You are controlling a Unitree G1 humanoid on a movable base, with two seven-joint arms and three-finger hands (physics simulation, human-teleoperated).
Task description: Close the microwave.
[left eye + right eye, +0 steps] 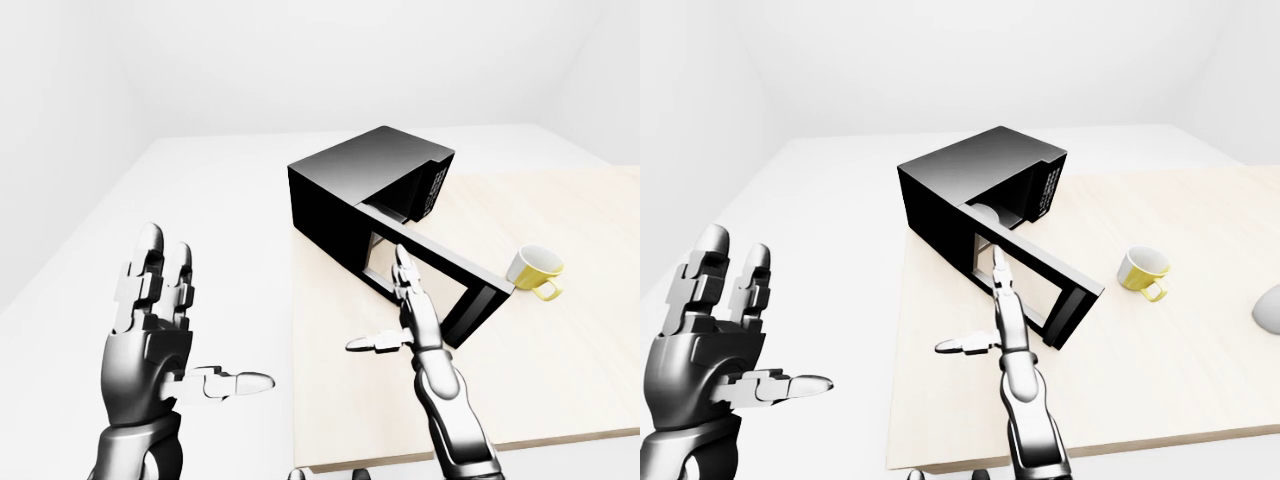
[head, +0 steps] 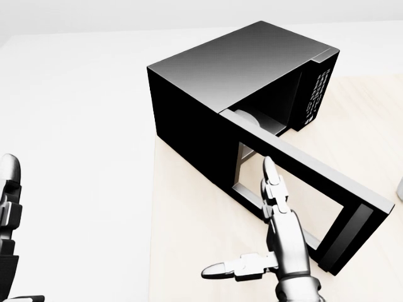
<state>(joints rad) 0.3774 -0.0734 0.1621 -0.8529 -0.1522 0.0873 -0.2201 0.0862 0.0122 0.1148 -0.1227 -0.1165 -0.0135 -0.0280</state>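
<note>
A pale wooden table fills the lower right of the right-eye view, its left edge running down toward 6 o'clock. On it a yellow cup stands upright, at about 3 o'clock from the picture's middle, its white inside facing up and its handle pointing down and right. At the far right edge, around 4 o'clock, a grey rounded thing shows only in part; what it is cannot be told

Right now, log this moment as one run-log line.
microwave door: open | right hand: open, fingers flat at door's outer face | left hand: open, raised, off the table | yellow mug: beyond door's free end
</note>
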